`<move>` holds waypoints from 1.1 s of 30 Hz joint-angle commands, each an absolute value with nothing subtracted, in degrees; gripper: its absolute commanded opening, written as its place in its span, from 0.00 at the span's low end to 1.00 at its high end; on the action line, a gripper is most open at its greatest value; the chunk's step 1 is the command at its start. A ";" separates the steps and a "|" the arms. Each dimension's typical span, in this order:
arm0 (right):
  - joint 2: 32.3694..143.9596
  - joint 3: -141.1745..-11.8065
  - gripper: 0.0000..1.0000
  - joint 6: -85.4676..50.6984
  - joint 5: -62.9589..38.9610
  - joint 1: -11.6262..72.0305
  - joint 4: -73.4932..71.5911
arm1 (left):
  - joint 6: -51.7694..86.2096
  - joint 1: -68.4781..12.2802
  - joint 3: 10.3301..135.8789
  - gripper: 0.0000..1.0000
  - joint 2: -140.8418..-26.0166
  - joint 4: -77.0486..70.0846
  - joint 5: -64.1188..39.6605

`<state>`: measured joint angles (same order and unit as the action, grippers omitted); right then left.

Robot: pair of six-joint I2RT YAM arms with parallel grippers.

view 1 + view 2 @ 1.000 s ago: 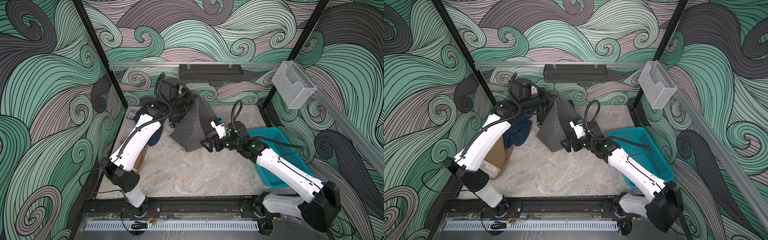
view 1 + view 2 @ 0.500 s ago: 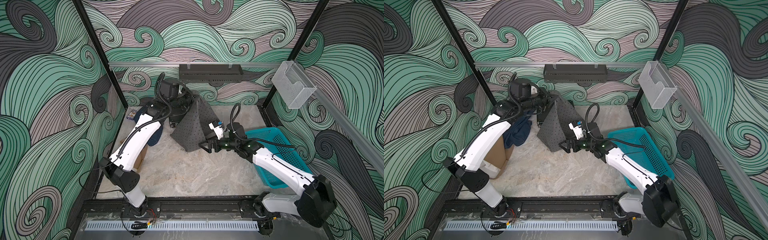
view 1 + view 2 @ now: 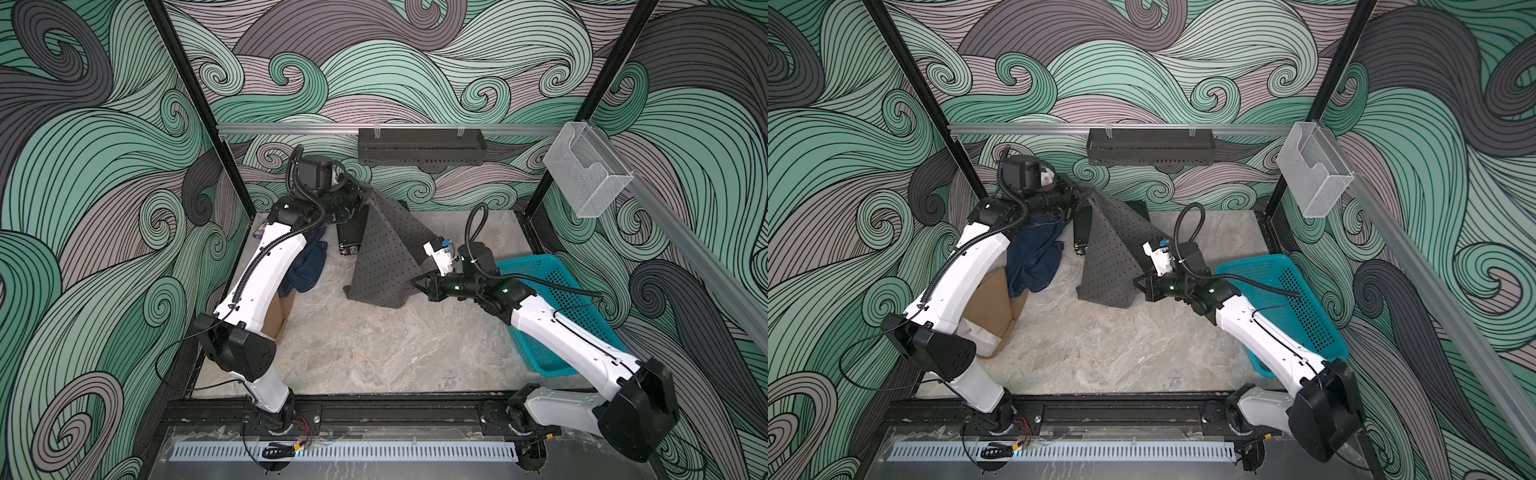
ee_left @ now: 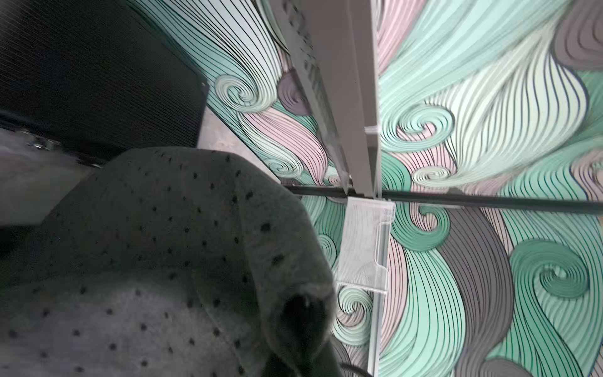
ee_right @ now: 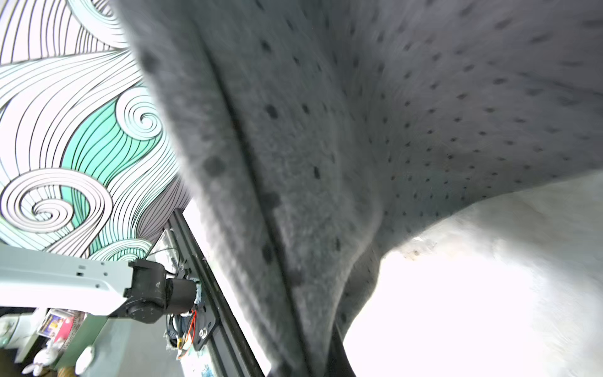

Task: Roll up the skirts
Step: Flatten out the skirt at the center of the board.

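Found the dotted grey skirt (image 3: pixel 386 253) hoisted like a tent over the far middle of the marble-look table (image 3: pixel 374 345), peak bunched in the clenched left gripper (image 3: pixel 360 193), lower hem trailing on the tabletop. Found the right gripper (image 3: pixel 417 283) low at the skirt's right edge, fingers closed and, judging by the seam running down toward them in the right wrist view, pinching that hem. Judged the cloth light and limp: felt-like, matte, fuzzy, sprinkled with small black dots, draping in broad soft folds, neither slippery nor fragile, unable to hold any shape alone. Judged the seamed hem and corners the best places to grasp, being doubled and firmer than the single layer. Expected sagging and skewing between two pinch points, hence a need for laying flat before rolling. Saw the dark blue denim skirt (image 3: pixel 309 266) crumpled at far left beside the left arm, stiffer and heavier by its looks; behind the grey one, a ribbed black hard case (image 3: pixel 351 232); at right, a perforated teal plastic basket (image 3: pixel 536 261).
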<state>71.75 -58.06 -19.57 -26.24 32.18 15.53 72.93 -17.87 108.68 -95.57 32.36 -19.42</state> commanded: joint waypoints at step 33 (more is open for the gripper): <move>55.72 -45.87 0.42 -27.67 -15.63 47.55 38.90 | 59.67 -3.34 31.05 0.98 -34.37 40.15 -18.89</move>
